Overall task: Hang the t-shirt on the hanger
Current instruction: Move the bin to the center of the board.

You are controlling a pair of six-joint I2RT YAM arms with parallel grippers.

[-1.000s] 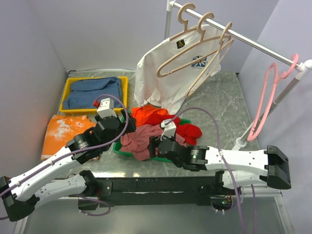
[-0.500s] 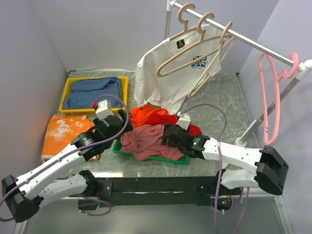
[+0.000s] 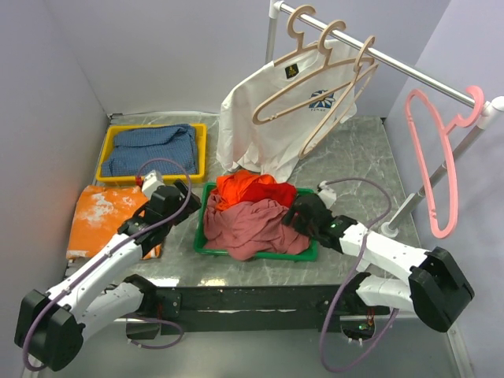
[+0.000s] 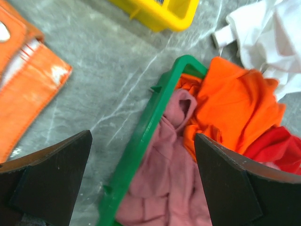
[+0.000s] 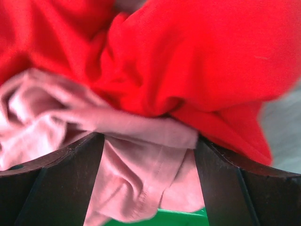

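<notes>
The dusty-rose t-shirt (image 3: 252,228) lies crumpled in a green tray (image 3: 200,228), in front of red-orange garments (image 3: 246,187). My left gripper (image 3: 179,197) is open and empty, just left of the tray; in the left wrist view (image 4: 142,141) its jaws straddle the tray rim (image 4: 146,127) and the t-shirt (image 4: 169,174). My right gripper (image 3: 293,214) is open at the pile's right edge; its view (image 5: 148,141) shows a fold of the t-shirt (image 5: 136,174) between the spread fingers, under red cloth (image 5: 188,56). Light wooden hangers (image 3: 268,104) hang on the rail at the back.
A white logo t-shirt (image 3: 252,126) hangs on the rail (image 3: 409,72). A pink plastic hanger (image 3: 435,177) hangs at the rail's right end. A yellow bin (image 3: 201,150) with blue cloth stands back left, with an orange towel (image 3: 98,213) in front of it.
Both grippers have drawn back from the pile, the left one leftwards and the right one rightwards. The t-shirt has settled in the tray. The pink plastic hanger has swung.
</notes>
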